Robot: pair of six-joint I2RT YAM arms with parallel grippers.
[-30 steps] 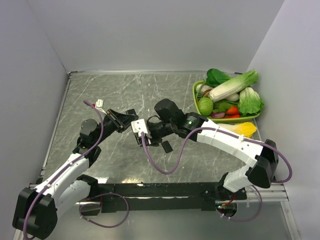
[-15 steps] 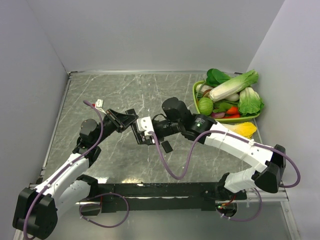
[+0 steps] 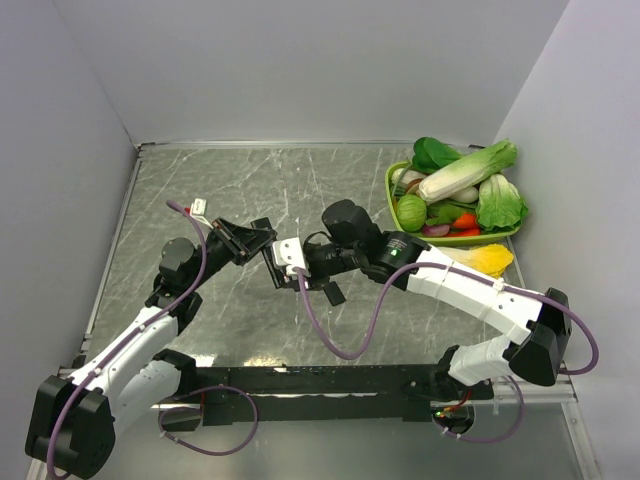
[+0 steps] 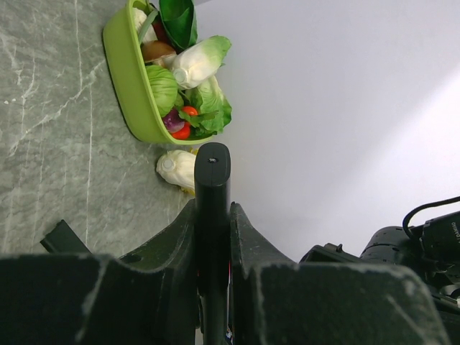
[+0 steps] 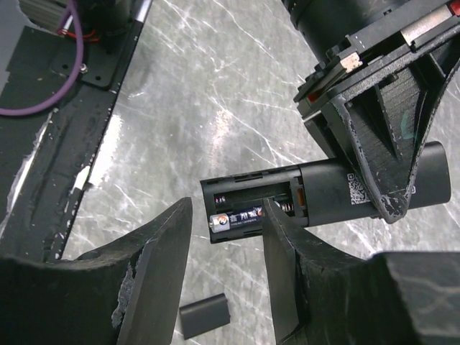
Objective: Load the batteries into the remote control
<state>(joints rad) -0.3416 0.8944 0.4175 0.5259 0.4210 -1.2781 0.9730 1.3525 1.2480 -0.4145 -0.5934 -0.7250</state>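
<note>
My left gripper (image 4: 213, 215) is shut on the remote control (image 4: 213, 180) and holds it above the table; both show in the right wrist view, with the remote (image 5: 330, 188) lying back side up and its battery compartment open. One battery (image 5: 241, 218) lies in that compartment, slightly tilted; a second battery is not in view. My right gripper (image 5: 226, 210) is open, its jaws on either side of the compartment end, just above it. In the top view the two grippers, left (image 3: 248, 240) and right (image 3: 283, 272), meet at the table's middle.
The small flat black cover piece (image 5: 205, 315) lies on the marble table under the remote; it also shows in the top view (image 3: 333, 293). A green basket (image 3: 392, 195) of vegetables stands at the back right, with a yellow-white vegetable (image 3: 485, 259) beside it.
My right arm has swung its elbow to the right while its gripper stays at the remote's open end, shifting slightly. The left arm has not moved.
</note>
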